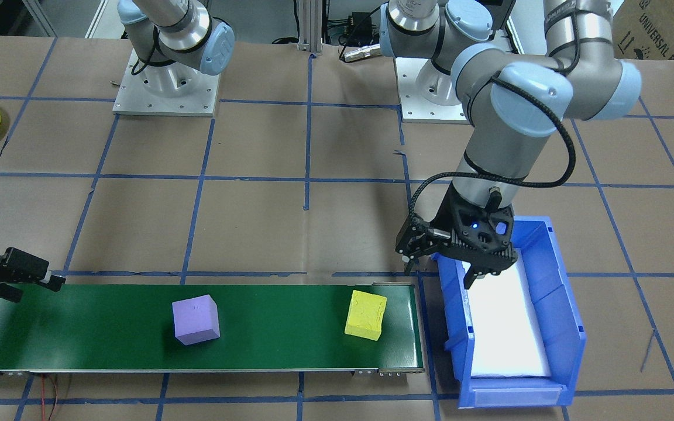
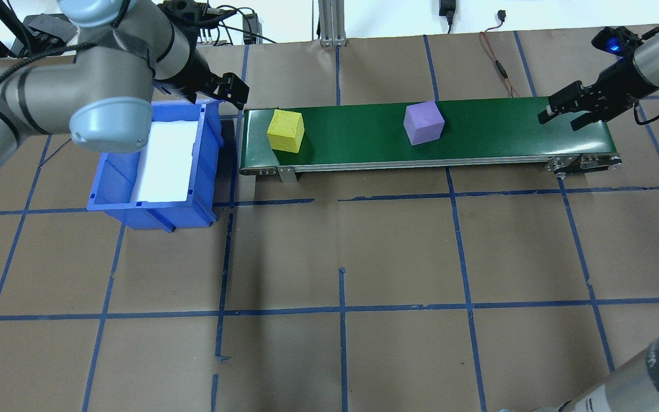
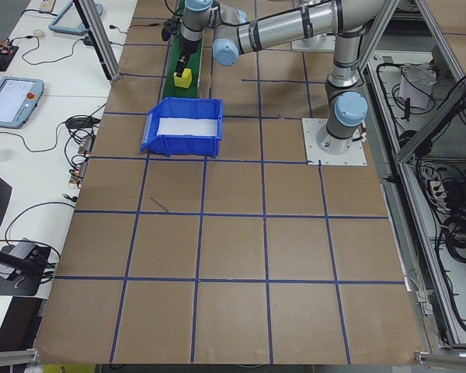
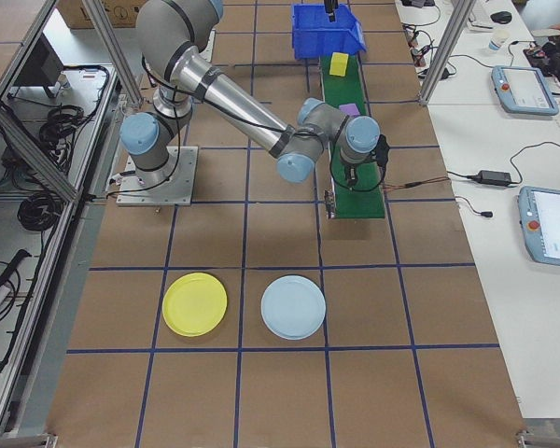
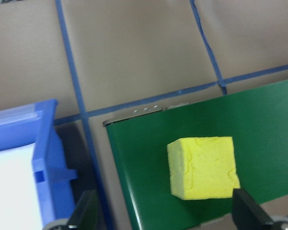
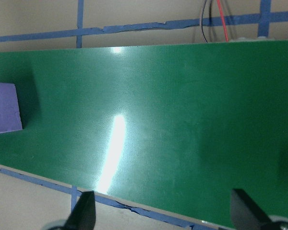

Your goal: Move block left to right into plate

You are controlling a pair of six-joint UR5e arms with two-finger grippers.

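Both grippers, left (image 1: 467, 266) and right (image 2: 564, 113), we see spread and empty over the green belt's (image 1: 267, 345) ends; two blocks ride it, yellow (image 1: 365, 314) and purple (image 1: 195, 319); only the right-side view shows two plates, yellow (image 4: 194, 304) and pale blue (image 4: 293, 306), well off the belt.

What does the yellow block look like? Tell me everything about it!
The yellow block is a cube that looks like soft foam, with dented, crinkly faces and slightly uneven edges. It sits flat on the green belt, near the end beside the blue bin. Nothing grips it. The left gripper hangs open near that end of the belt, apart from it. The purple block sits farther along the belt, not touching it.
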